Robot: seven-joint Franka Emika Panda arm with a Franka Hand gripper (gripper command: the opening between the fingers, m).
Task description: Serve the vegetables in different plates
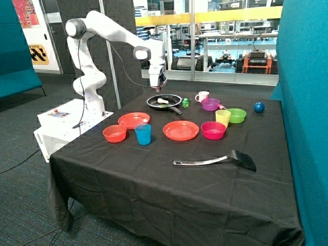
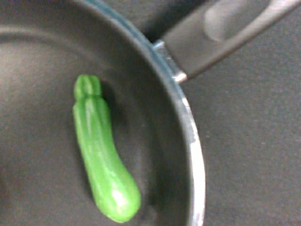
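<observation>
Green and glossy, the zucchini lies in the black pan near its handle, both plates empty, so we should descend centred across its narrow width, though whether our gripper is parted we cannot tell.

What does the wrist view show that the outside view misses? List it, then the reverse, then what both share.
Only the wrist view: the green vegetable lying whole inside the pan, near its rim.
Only the outside view: the gripper hanging above the pan, the cream vegetable in the pan, and two plates, both without vegetables.
Both: the black pan, its handle, and the black tablecloth.
</observation>
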